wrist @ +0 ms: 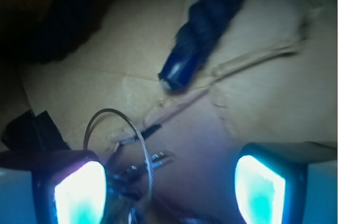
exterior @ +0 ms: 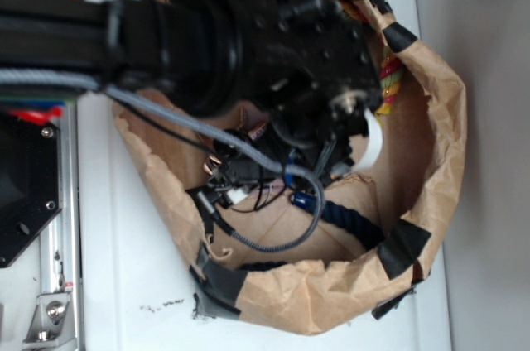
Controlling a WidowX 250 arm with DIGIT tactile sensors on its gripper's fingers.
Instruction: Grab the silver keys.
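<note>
Brown paper bag (exterior: 431,127), taped at the rim, is lying open on the white surface (exterior: 141,276). It's holding the dark blue rope (wrist: 203,28), a red-yellow-green rope toy (exterior: 391,78) at the far right wall, and the silver keys (wrist: 140,152). Arm is reaching down into the bag, blocking most of it in the exterior view. Tool (wrist: 169,182) is sitting spread, fingers glowing cyan; the keys are lying just beside the left finger (wrist: 79,192). Keys are blurry, partly cut off at the bottom edge.

Bare brown cardboard floor (wrist: 253,97) is left open between the two glowing pads (wrist: 79,192). The dark blue twisted rope (wrist: 203,28) lies just ahead. The crumpled brown paper wall (exterior: 439,119) with black tape encloses the space all round.
</note>
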